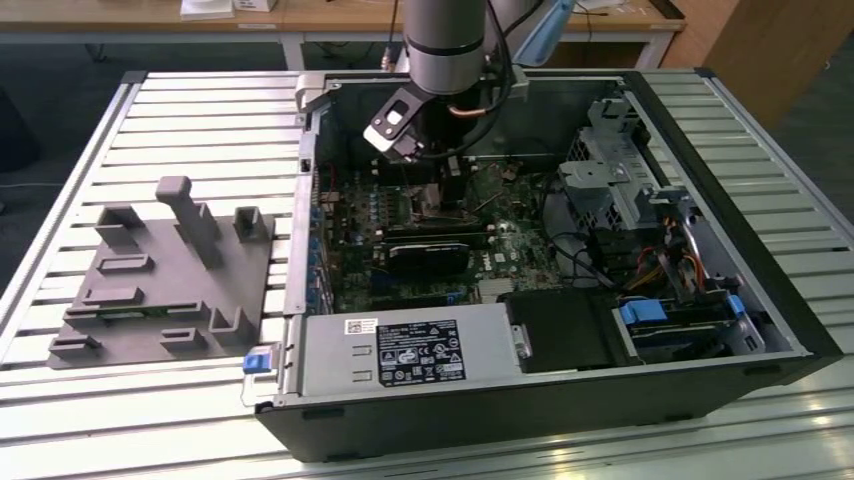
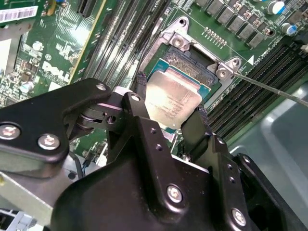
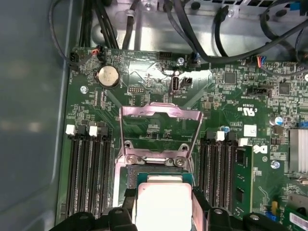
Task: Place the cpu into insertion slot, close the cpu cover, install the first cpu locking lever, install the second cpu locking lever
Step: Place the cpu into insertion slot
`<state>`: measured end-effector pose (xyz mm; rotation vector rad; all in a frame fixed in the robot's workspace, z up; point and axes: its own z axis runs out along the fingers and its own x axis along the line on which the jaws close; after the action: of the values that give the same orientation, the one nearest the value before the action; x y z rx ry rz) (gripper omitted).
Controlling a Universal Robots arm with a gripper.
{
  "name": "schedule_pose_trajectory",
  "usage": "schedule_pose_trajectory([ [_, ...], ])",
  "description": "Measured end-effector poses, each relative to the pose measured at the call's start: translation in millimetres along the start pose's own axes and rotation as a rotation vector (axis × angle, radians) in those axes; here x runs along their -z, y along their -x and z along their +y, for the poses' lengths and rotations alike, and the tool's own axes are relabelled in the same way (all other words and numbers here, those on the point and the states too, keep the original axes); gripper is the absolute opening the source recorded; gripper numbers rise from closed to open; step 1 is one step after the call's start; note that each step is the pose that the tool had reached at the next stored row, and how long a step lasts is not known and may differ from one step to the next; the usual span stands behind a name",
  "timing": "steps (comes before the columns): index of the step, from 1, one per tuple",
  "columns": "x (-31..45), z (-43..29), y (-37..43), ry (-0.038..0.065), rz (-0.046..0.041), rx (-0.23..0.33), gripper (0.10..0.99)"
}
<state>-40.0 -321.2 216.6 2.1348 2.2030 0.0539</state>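
Observation:
My gripper [image 2: 171,103] is shut on the cpu [image 2: 174,96], a flat square chip with a dull silver top, gripped at two opposite edges by the black fingers [image 2: 139,89]. The chip hangs low over the insertion slot [image 2: 192,61], whose dark far part shows past the chip. In the first wrist view the cpu [image 3: 163,204] sits between the fingertips [image 3: 126,196], and beyond it the silver cpu cover [image 3: 161,113] stands swung up and open. A thin metal locking lever [image 2: 269,89] sticks out from one corner of the slot. In the exterior view the arm [image 1: 441,40] reaches down into the computer case [image 1: 534,400].
Long black memory slots [image 3: 89,173] flank the socket on both sides. A black card [image 1: 427,255], a silver power supply [image 1: 400,350] and a drive cage [image 1: 621,180] crowd the case. Cables [image 3: 202,53] run beside the drive cage. A grey fixture block [image 1: 160,275] lies at the exterior view's left.

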Motion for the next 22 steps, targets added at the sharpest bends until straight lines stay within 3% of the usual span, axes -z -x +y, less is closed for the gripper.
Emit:
schedule_pose_trajectory([
  [9, -9.9, -2.1, -2.7, 0.0, -0.0006, -0.007, 0.541],
  [22, -16.7, -2.5, -5.2, -0.001, -0.0017, -0.022, 0.541],
])
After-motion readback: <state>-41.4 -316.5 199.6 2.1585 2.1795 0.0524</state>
